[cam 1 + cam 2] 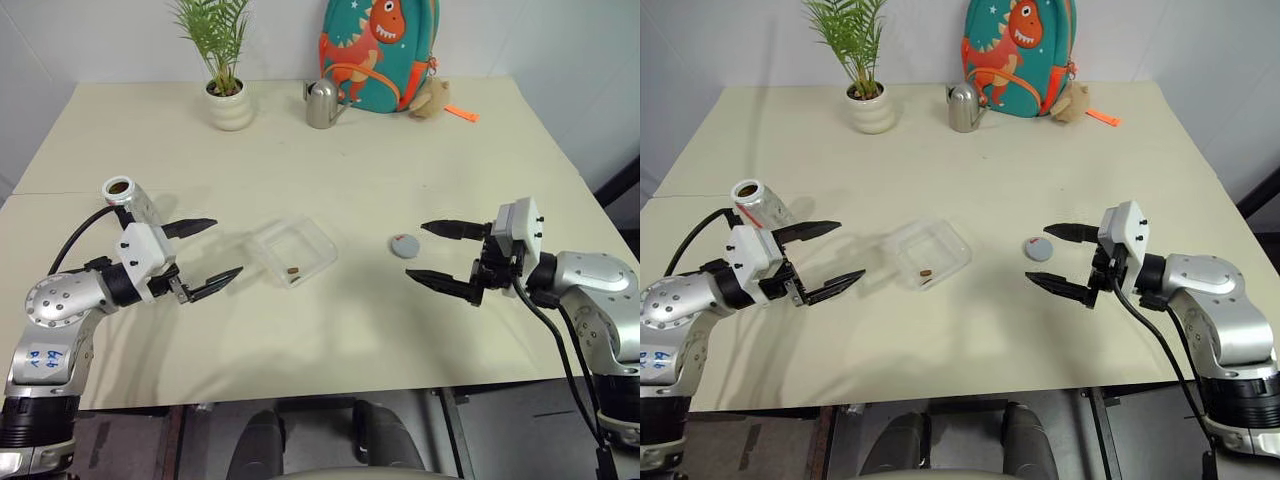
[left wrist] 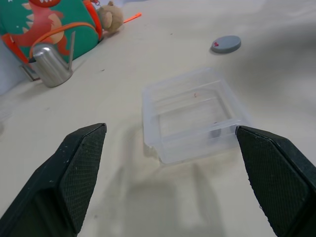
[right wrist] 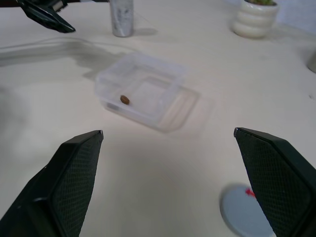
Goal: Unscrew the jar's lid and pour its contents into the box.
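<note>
Wide cream table (image 1: 330, 330) – bare surface all round the centre, clutter only at the far edge. Shallow clear plastic square box (image 1: 293, 250) mid-table holds brown pellets (image 1: 292, 270). Open clear jar with red-and-white label (image 1: 128, 199) stands behind the left pincer (image 1: 204, 256). Flat grey lid (image 1: 405, 245) lies just beside the right pincer (image 1: 432, 253). Both pincers wide, empty.

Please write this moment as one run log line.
jar: upright, uncapped, on table | lid: on table | box: brown pieces inside | left gripper: open | right gripper: open
</note>
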Controlling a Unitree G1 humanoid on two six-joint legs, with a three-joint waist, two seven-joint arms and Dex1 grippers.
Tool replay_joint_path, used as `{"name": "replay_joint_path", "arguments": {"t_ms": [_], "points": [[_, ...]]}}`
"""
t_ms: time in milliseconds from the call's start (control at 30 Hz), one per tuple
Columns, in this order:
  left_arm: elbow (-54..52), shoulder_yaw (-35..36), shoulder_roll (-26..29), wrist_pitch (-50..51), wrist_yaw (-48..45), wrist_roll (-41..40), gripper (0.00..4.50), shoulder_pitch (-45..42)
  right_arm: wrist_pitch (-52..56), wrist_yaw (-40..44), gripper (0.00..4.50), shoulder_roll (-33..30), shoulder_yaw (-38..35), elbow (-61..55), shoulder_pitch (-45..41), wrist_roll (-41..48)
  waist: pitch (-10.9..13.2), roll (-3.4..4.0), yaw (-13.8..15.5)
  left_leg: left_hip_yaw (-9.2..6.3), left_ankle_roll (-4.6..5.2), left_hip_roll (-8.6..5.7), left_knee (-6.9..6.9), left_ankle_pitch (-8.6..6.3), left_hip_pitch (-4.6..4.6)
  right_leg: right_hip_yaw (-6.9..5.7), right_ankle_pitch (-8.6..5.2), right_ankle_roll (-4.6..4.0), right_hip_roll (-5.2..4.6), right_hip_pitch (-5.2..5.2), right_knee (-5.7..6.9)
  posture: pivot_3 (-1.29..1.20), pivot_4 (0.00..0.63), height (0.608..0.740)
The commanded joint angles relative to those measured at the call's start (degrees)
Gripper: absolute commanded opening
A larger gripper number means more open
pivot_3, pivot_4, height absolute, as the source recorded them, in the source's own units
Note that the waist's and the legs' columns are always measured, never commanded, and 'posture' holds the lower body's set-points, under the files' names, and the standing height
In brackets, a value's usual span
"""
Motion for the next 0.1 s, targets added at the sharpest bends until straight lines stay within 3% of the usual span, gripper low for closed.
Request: {"name": "replay_joint_path", "arguments": {"t_ms": [33,100], "points": [[0.14,0.67,-0.25,-1.04,-0.82,-0.50,4.46,-1.00,-0.12,-1.57,4.50,-0.31,-2.20,-3.96,1.06,1.13,0.00,0.00,-0.04,0.00,0.00,0.00,0.00,0.00,0.00,0.00,0.00,-0.01,0.00,0.00,0.00,0.00,0.150,0.740],[0.40,1.16,-0.04,-0.45,-1.01,-0.95,4.46,-2.03,0.03,-2.11,4.50,-0.21,-1.80,-4.39,1.01,1.15,0.00,0.00,-0.16,0.00,0.00,0.01,0.00,0.00,0.01,0.00,0.00,-0.01,0.01,-0.01,0.01,0.00,0.150,0.740]]}}
